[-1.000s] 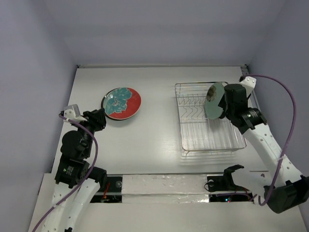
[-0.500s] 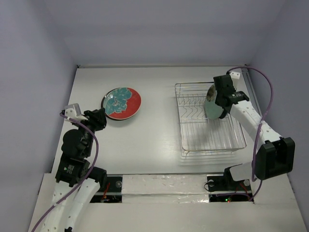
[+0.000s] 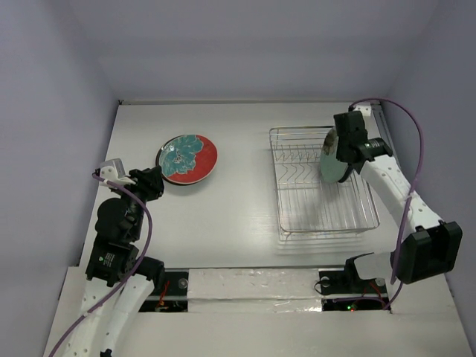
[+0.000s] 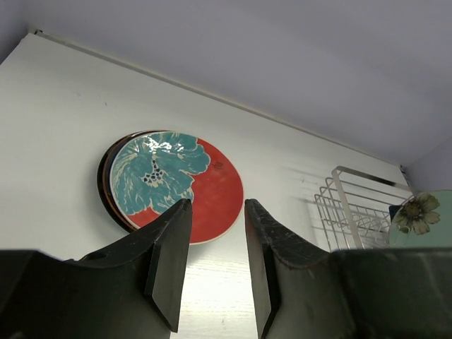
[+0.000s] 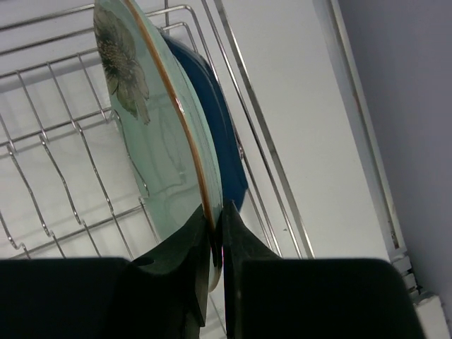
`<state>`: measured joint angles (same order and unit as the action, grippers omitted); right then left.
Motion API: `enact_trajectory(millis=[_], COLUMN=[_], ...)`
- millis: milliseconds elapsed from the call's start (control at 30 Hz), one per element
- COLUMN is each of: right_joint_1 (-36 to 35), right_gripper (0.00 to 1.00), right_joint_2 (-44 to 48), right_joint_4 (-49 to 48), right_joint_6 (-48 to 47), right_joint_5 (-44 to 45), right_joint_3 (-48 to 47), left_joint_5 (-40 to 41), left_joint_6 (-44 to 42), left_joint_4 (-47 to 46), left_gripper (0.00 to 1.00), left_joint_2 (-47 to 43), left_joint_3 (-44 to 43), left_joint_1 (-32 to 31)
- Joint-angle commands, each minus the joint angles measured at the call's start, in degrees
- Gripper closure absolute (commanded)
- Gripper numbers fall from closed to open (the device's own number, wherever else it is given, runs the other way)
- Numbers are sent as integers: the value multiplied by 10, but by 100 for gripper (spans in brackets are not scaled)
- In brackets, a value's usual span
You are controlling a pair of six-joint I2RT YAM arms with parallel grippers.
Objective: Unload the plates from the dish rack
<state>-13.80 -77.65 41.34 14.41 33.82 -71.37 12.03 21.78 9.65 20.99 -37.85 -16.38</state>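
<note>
White tabletop (image 3: 238, 134), lavender walls all round. On my overhead feed the dish rack (image 3: 312, 212) sits on the right half of the table. The pale mint plate (image 3: 331, 158) stands on edge in the rack's far right part, flower face turned to the left.

My right gripper (image 3: 345, 147) is at that plate. On the right wrist feed, its fingers (image 5: 189, 244) are pinched together on the rim, one pad on the flowered face and the other on the back. The gold edge runs straight into the narrow slit between them. A dark blue plate (image 5: 220, 134) stands just behind the mint one, on its right side, very close. I cannot tell whether the two touch, nor whether the mint plate's rim rests on the wires.

My left gripper (image 4: 217, 208) is empty, with a clear gap between its fingers. It is low over the table's left side. The red plate with teal flower (image 3: 190, 158) lies flat just beyond the fingertips, not touching them. A dark rim (image 4: 104, 176) shows under its left edge.
</note>
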Motion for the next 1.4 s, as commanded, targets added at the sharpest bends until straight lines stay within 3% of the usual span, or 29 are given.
enact_trajectory(millis=[0, 300, 500, 633, 733, 1000, 1367], right_joint_1=[-2, -7, -118, -167, -199, -235, -272], right_gripper=[100, 100, 100, 100, 100, 100, 100], right_joint_2=[64, 147, 133, 52, -42, -258, -408], right_joint_4=[-41, -88, -243, -408, -476, -512, -529], right_joint_6=[5, 39, 131, 231, 290, 378, 435], right_joint_5=[-2, -103, -216, -331, -379, -413, -427], right_joint_3=[-82, -121, -64, -43, -67, -184, -246], left_joint_5=[-2, -2, -2, -2, -2, -2, -2], left_joint_6=[2, 2, 2, 2, 3, 2, 2], left_joint_4=[-24, -23, -24, -24, -22, -24, -24], left_gripper=[67, 67, 67, 67, 67, 67, 67], left_joint_2=[4, 3, 5, 9, 10, 10, 7], left_joint_3=[5, 5, 6, 6, 5, 6, 6], left_joint_1=[4, 4, 14, 14, 14, 14, 14])
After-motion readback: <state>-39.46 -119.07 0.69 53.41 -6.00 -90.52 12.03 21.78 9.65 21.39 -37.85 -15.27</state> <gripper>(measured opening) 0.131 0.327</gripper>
